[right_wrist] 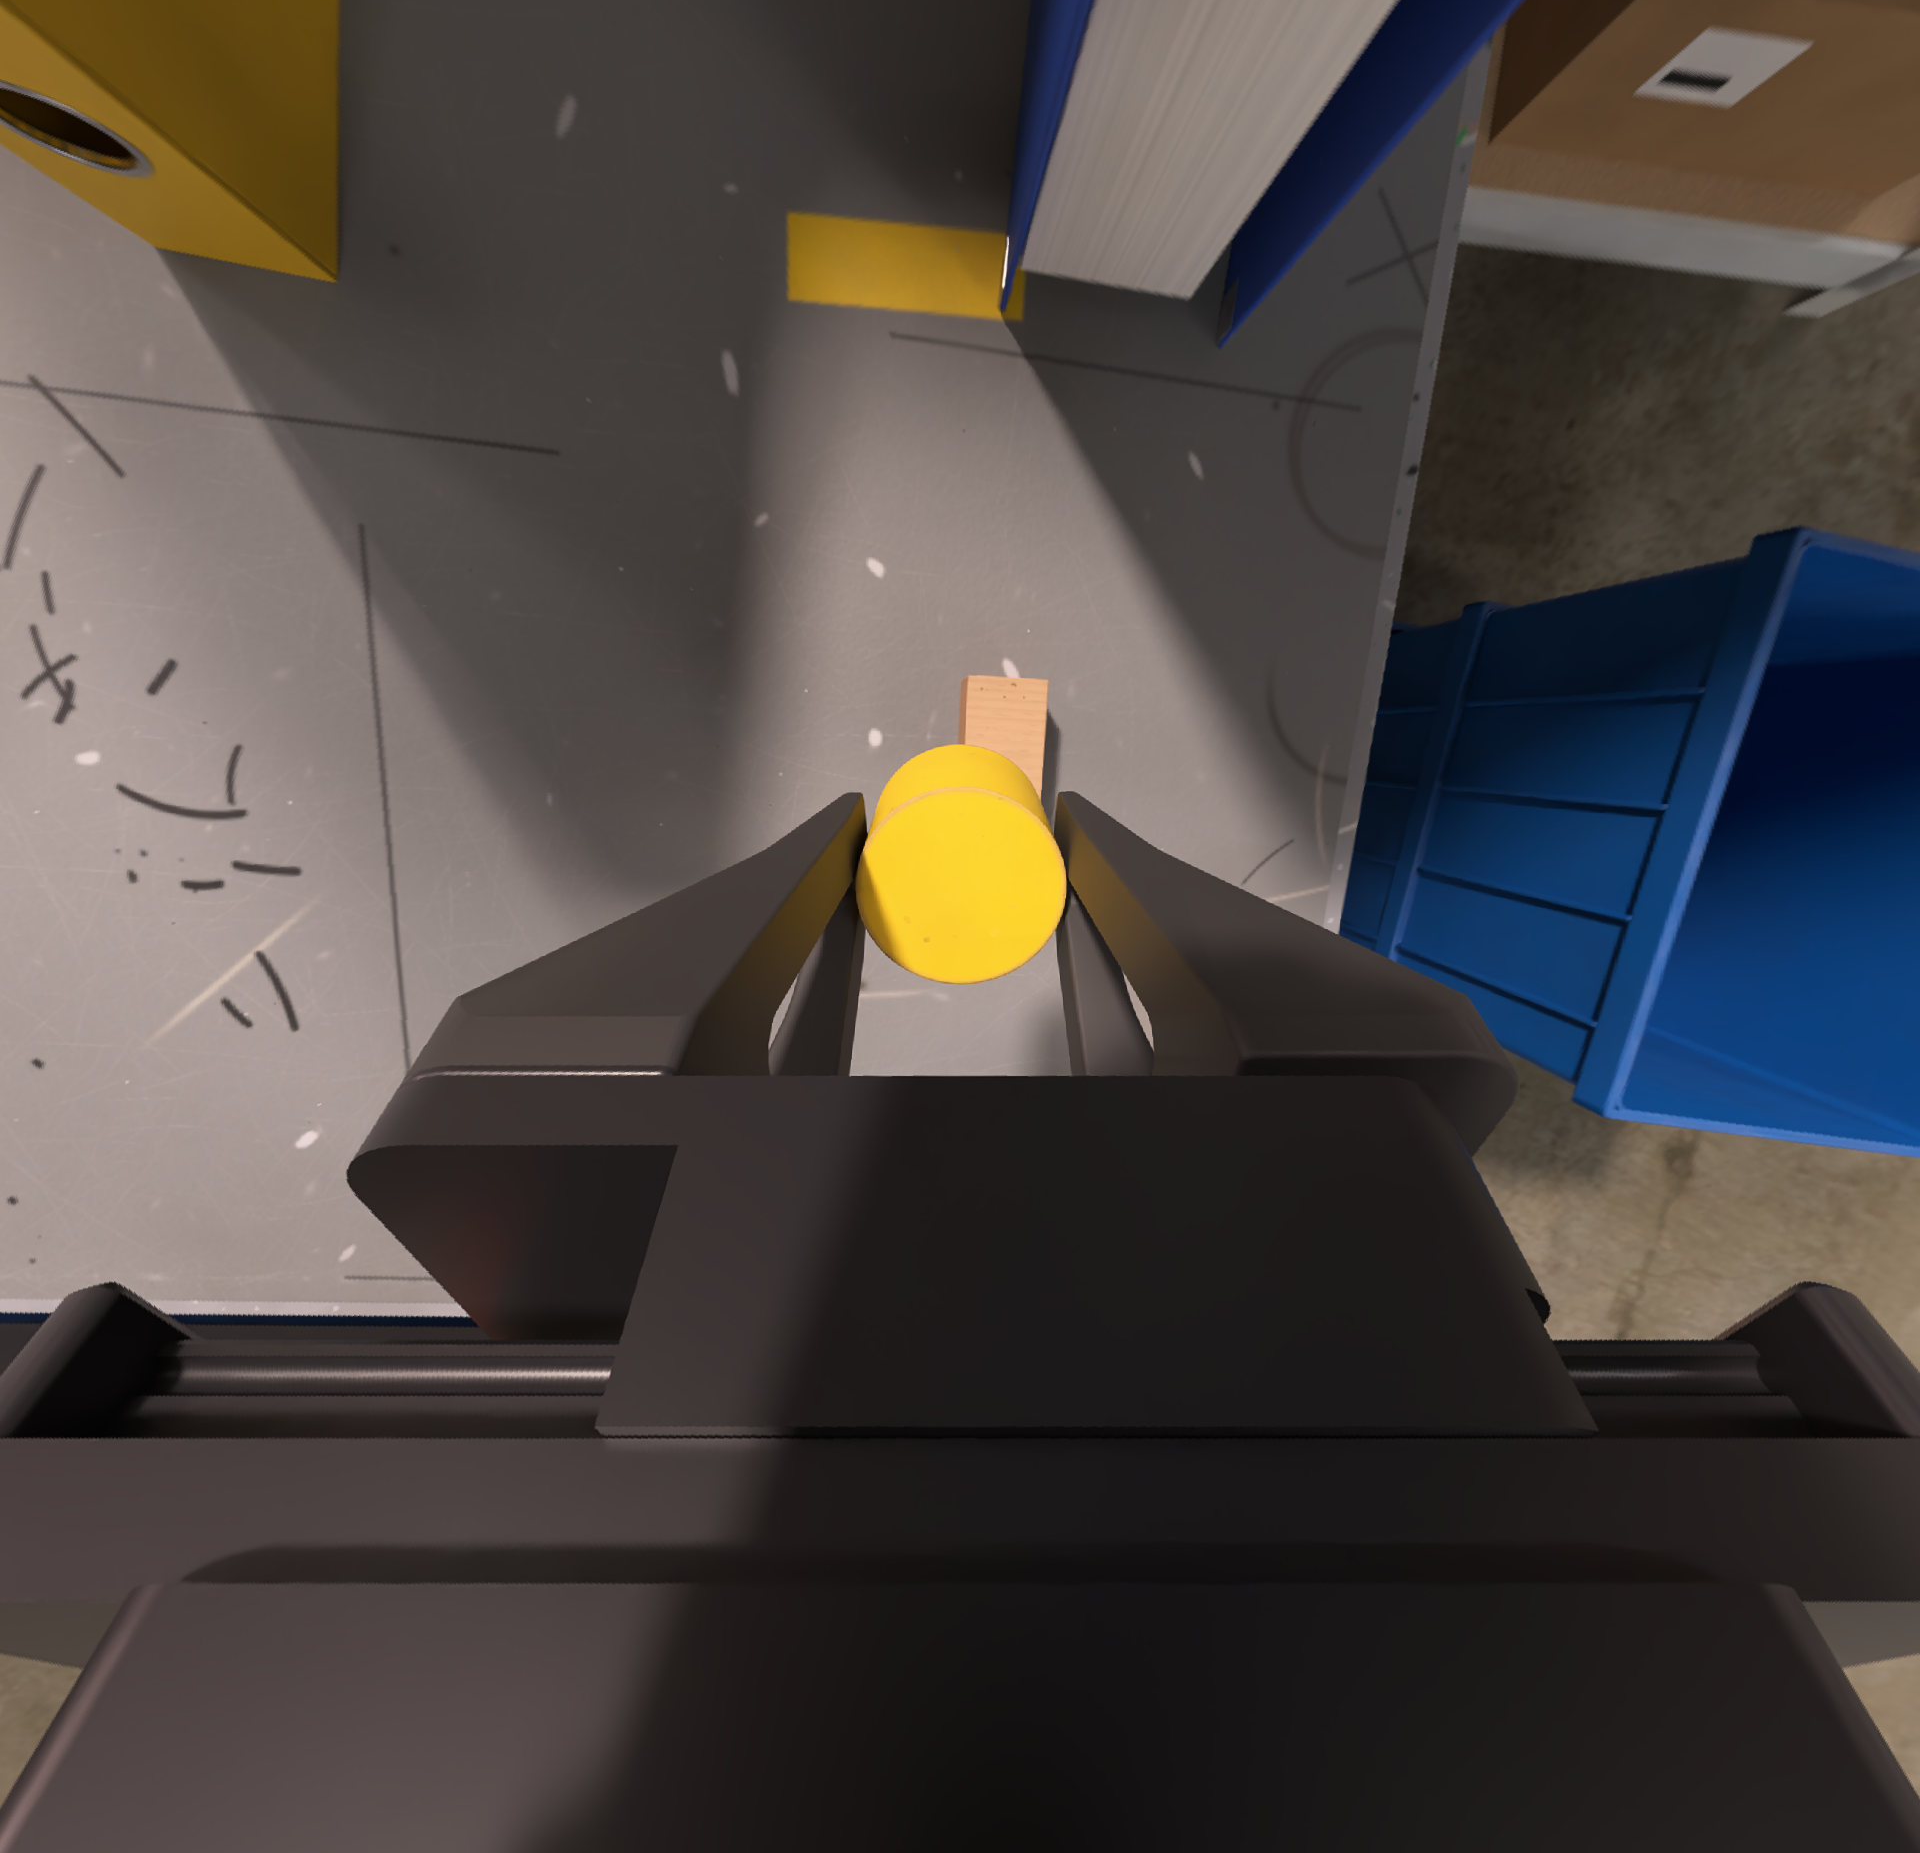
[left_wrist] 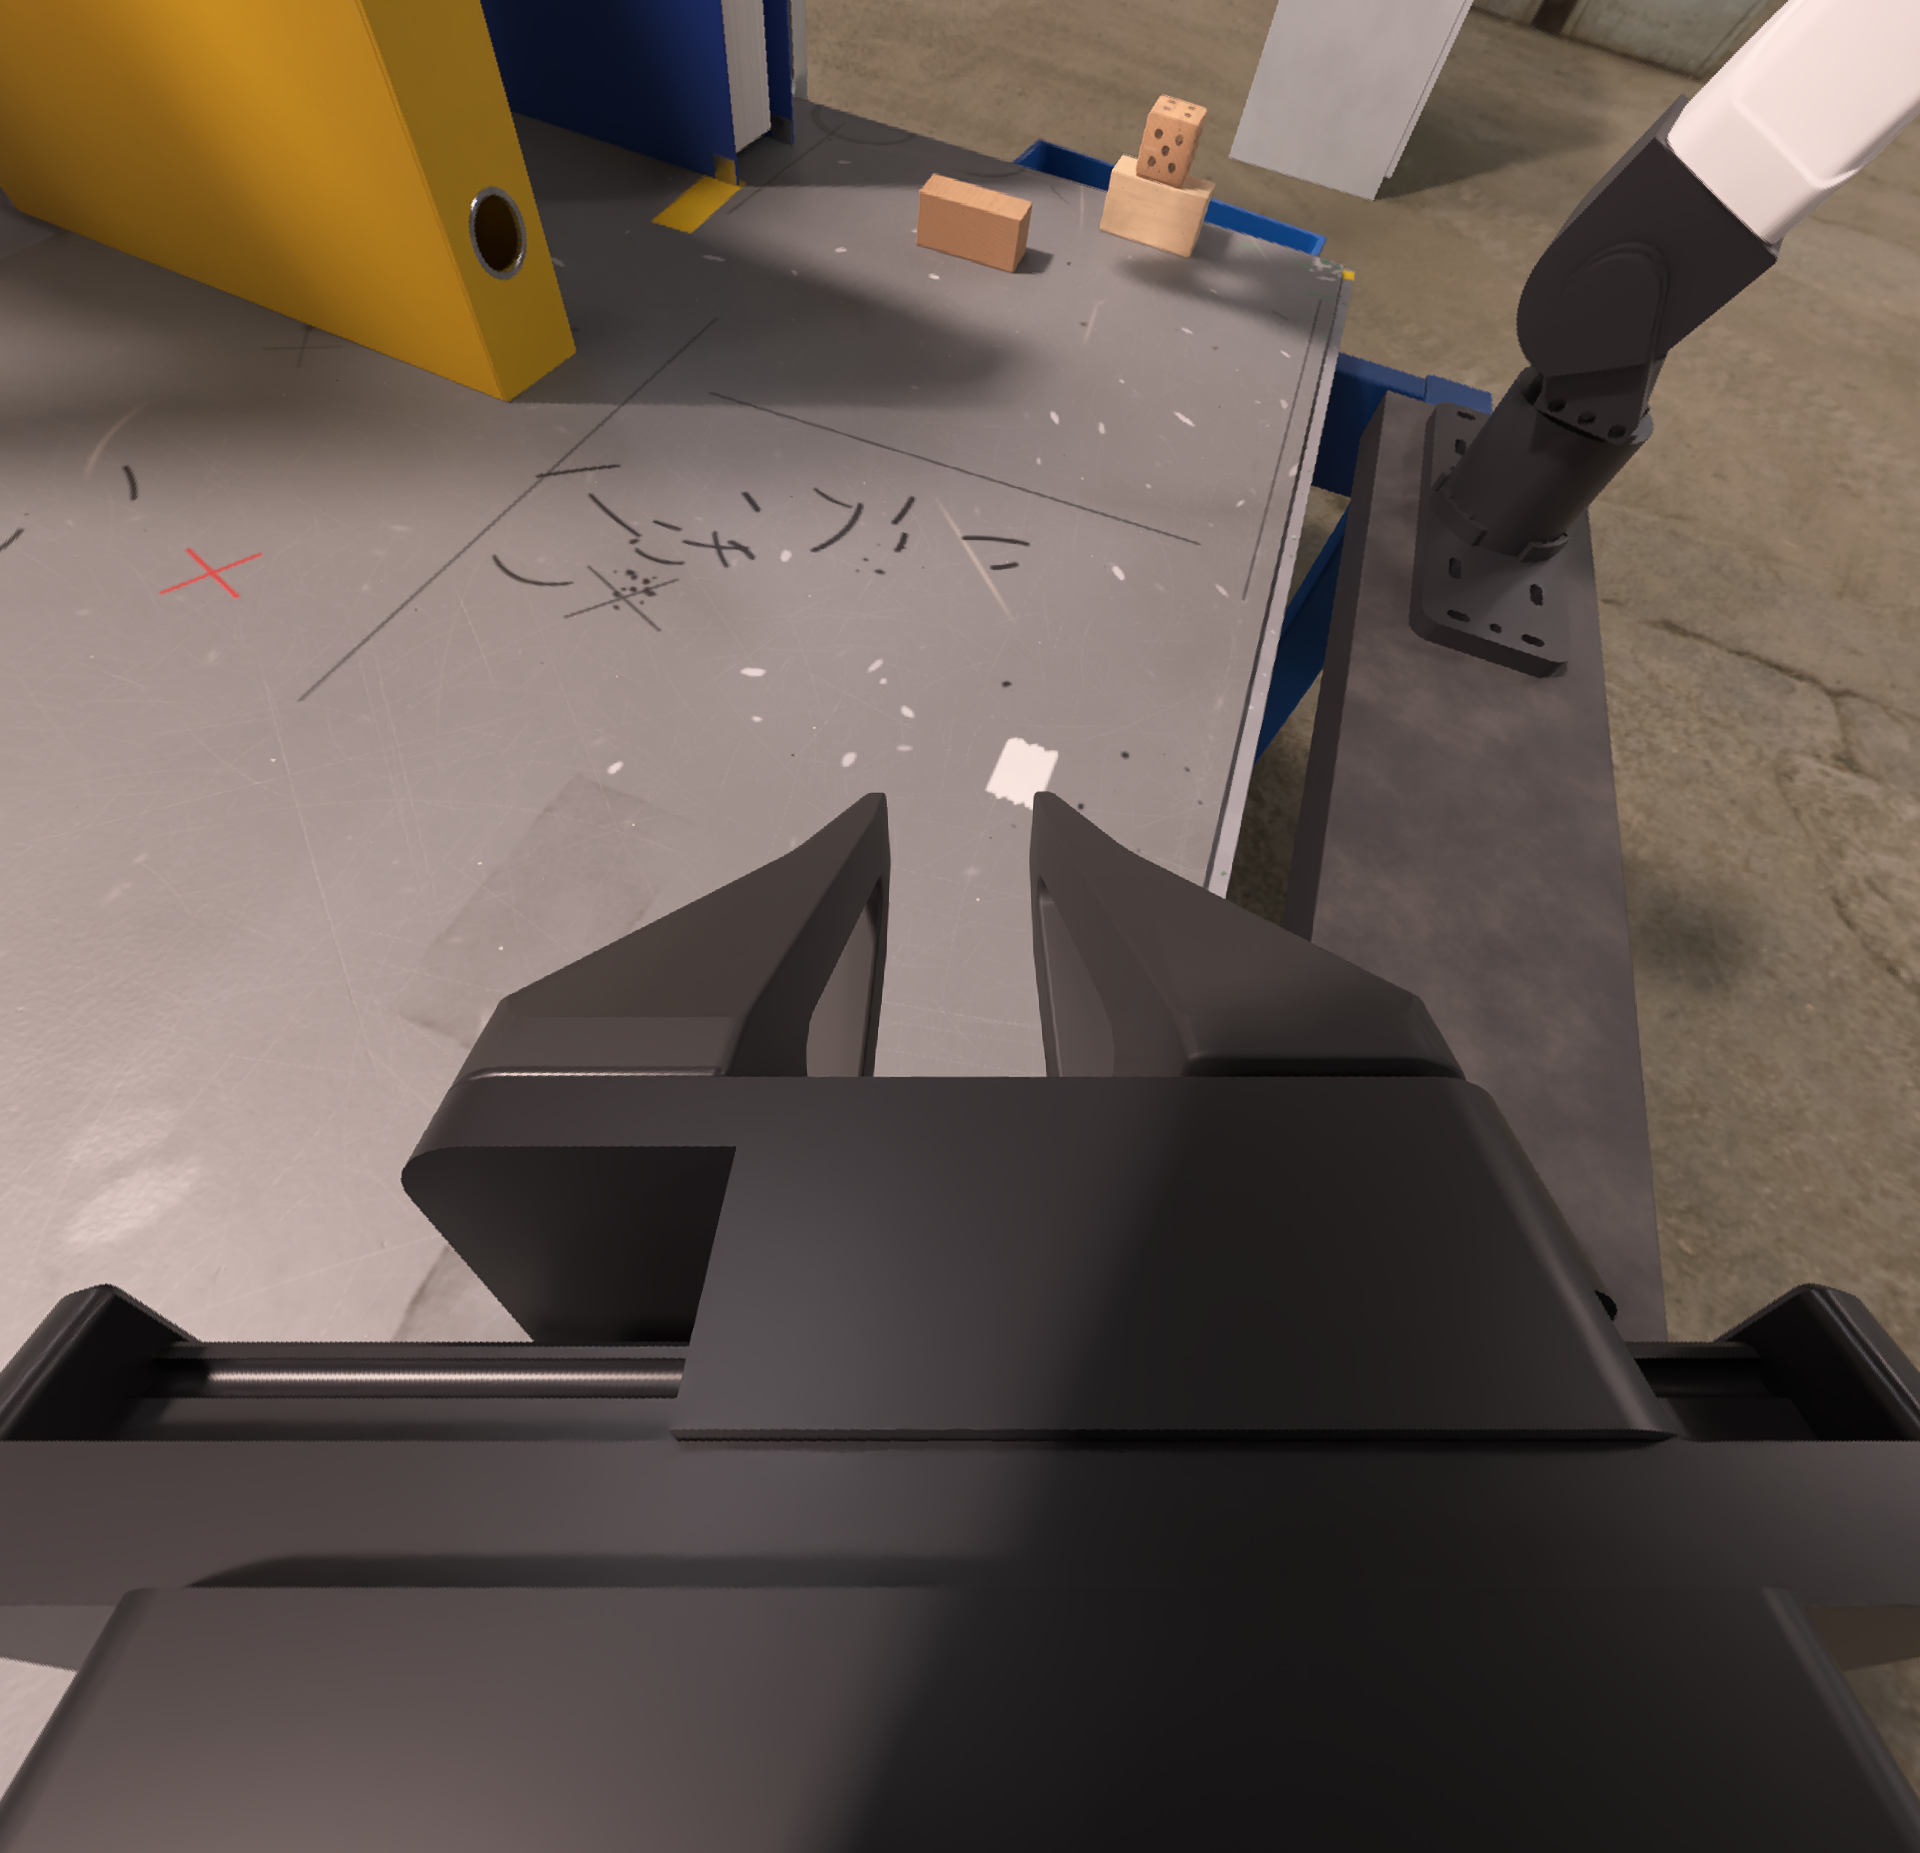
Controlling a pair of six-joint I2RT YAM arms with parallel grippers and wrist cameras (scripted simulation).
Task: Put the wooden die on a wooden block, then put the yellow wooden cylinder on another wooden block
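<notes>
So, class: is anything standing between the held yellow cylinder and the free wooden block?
Nothing visible does. The right gripper holds the yellow cylinder above the free block; only bare table shows around it.

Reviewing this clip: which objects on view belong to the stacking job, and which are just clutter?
Job items:
- spotted wooden die, resting on the pale wooden block
- darker tan wooden block, bare
- yellow wooden cylinder, clamped in the right gripper

Clutter:
- yellow ring binder
- blue binder
- blue plastic bin
- cardboard box

A yellow binder (left_wrist: 260, 130) stands beside a blue binder (left_wrist: 623, 27); blue bin (right_wrist: 1662, 827) alongside.
</notes>
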